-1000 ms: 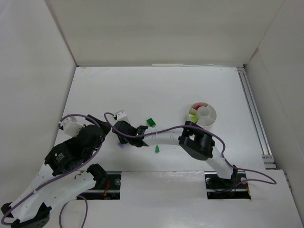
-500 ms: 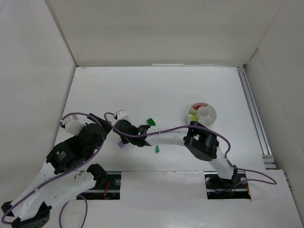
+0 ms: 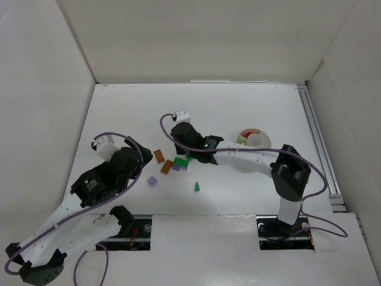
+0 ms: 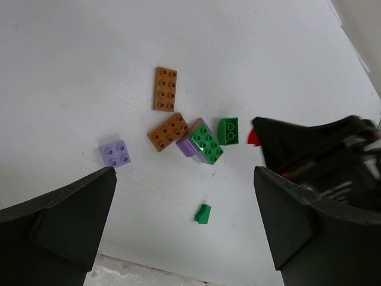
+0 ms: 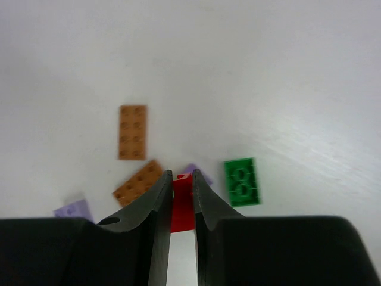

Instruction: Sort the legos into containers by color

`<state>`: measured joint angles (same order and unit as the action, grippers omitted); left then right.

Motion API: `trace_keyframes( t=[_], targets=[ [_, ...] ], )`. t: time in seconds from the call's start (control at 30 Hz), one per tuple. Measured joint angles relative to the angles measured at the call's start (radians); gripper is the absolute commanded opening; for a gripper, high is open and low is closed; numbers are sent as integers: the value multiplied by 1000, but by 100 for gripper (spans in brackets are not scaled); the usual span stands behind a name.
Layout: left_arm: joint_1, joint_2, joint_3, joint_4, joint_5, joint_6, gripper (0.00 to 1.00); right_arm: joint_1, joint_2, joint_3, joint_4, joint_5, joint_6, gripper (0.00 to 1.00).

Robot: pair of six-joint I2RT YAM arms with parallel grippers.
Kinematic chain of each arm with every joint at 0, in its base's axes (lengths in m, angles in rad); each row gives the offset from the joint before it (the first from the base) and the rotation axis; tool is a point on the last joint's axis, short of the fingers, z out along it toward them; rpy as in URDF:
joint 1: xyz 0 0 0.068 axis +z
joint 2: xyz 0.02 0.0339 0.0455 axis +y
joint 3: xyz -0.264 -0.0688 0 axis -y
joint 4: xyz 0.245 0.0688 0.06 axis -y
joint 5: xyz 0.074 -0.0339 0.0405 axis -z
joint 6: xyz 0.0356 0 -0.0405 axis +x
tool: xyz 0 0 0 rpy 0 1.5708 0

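The right end effector [image 5: 181,182] pinches a red brick [image 5: 182,211] by its flat sides (probably light, stiff, slick); the left end effector [image 4: 184,202] gapes.

Overhead plus two close, downward wrist views, same loose bricks [image 3: 167,167]

White links, black joint housings on left arm [image 3: 107,179] and right arm [image 3: 250,161]; purple cables [image 3: 161,123] looped alongside; right gripper [image 5: 180,176] matte black.

White table [image 3: 250,107] held two orange-brown bricks [image 3: 159,156] centre-left, a green brick [image 3: 182,162] stacked atop a lilac one beside them, a lone lilac brick [image 3: 152,182] nearer, and the round dish [image 3: 266,142] to the right.
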<state>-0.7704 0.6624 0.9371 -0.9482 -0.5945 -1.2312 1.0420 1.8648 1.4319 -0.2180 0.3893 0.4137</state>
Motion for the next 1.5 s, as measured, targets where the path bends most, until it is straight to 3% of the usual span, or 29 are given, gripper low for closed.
trace_keyframes(
  t=[0.53, 0.73, 1.0, 1.3, 1.5],
  targets=[
    [39, 321, -10, 312, 143, 204, 100, -485, -518, -347, -24, 3, -159, 15],
    [125, 463, -10, 422, 253, 295, 100, -583, -529, -374, -38, -32, -209, 15],
    [131, 531, -10, 475, 306, 336, 100, -660, -450, -386, -46, -73, -235, 17],
    [132, 547, -10, 497, 314, 342, 100, -676, -426, -392, -44, -83, -237, 39],
    [138, 575, -10, 498, 322, 349, 100, -676, -426, -399, -44, -103, -243, 43]
  ],
)
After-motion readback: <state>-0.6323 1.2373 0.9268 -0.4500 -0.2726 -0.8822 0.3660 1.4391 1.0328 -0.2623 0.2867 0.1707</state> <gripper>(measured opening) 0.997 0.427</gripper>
